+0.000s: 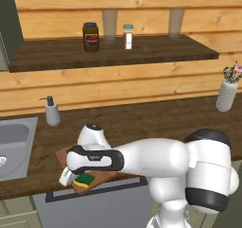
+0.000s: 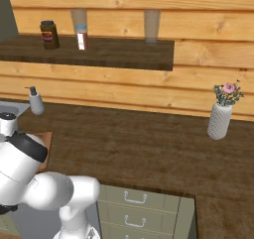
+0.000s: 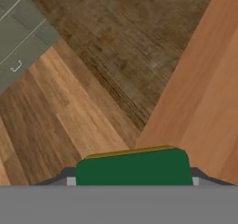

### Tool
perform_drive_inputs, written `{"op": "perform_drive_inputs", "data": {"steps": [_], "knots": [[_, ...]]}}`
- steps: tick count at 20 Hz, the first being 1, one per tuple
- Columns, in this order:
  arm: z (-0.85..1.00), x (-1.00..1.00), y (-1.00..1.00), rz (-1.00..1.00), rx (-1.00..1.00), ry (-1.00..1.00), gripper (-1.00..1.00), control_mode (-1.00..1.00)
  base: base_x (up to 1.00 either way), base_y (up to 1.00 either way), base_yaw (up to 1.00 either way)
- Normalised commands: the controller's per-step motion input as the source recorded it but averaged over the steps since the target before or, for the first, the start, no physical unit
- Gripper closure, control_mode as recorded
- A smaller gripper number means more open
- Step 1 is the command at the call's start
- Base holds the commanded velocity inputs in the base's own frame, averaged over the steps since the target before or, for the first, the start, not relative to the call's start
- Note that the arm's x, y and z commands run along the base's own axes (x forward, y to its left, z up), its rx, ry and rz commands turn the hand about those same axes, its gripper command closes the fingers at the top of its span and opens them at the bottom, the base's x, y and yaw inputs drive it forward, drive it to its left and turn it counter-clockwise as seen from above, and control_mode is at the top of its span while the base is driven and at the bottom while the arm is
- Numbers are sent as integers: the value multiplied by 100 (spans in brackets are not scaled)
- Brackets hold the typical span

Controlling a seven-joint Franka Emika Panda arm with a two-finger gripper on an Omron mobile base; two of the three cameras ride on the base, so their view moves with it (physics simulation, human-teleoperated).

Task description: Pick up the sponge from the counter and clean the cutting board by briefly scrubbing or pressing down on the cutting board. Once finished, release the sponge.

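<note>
Dark brown wood grain runs the length of the tabletop (image 1: 156, 118), with the steel sink (image 1: 14, 144) set in at the left. The reddish-brown cutting board (image 1: 101, 177) lies at the front edge just right of the sink, largely hidden under the white arm. At the board's front corner the hand (image 1: 71, 177) grips the sponge (image 1: 85, 180), green layer up and yellow beneath; in the hand view the block (image 3: 135, 167) sits between the finger tips, the jaws narrowed onto its ends.

The sponge's long axis crosses between the fingers, and in the left base view it seems to lie roughly along the tabletop's front edge, though the angle is hard to fix. Whether it touches the board cannot be told.

The risk, as a judgement: the sponge works very near the board's corner and the tabletop's edge, so a scrub stroke outward could carry it off the board, and letting go here could drop it to the floor.
</note>
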Motion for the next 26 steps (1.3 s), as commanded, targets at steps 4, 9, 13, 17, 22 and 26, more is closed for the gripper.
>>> {"op": "perform_drive_inputs", "data": {"steps": [4, 9, 13, 17, 22, 26], "knots": [[-15, -55, -15, 0, 0, 0, 100, -100, 0, 0, 0], [-8, 25, -46, 0, -4, 0, 100, -100, 0, 0, 0], [0, 100, -14, 0, -8, 0, 100, -100, 0, 0, 0], [0, 86, 5, 0, -12, 0, 100, -100, 0, 0, 0], [0, 18, 35, 0, -7, -7, 100, -100, 0, 0, 0], [1, -40, 36, 0, 2, -19, 100, -100, 0, 0, 0]]}}
